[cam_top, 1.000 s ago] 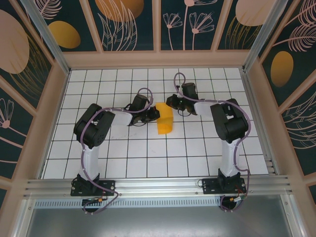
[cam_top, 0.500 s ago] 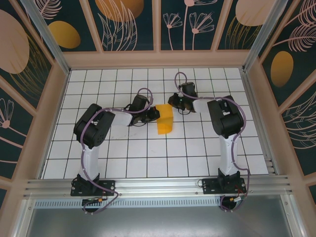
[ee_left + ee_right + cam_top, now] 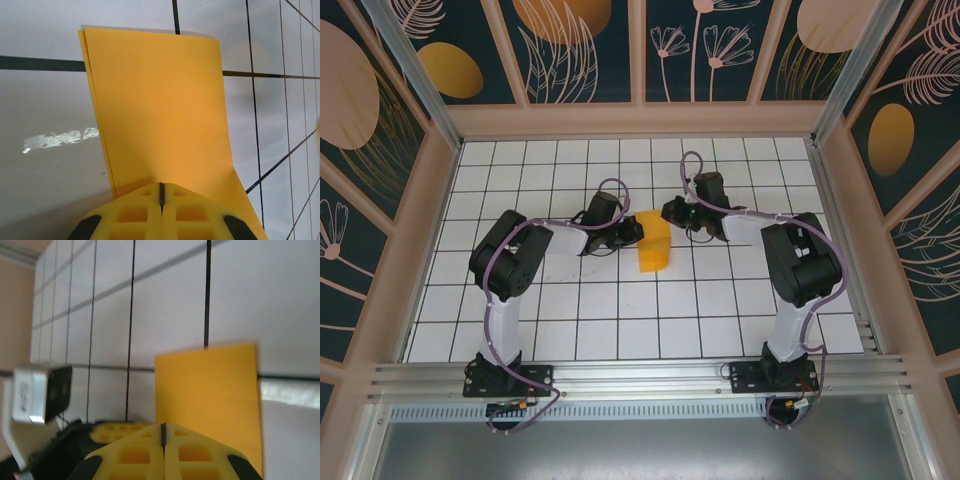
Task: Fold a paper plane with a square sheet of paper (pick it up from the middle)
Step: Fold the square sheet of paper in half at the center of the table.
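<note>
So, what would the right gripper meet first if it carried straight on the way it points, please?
The folded square sheet of paper, lying right at its fingertips; whether the right gripper touches it is unclear.

place: robot lab cell | grid table | alu frame rails | painted wall panels

— What is different from a second ago?
— The right arm: its elbow now sits farther out toward the right wall and nearer the base.
</note>
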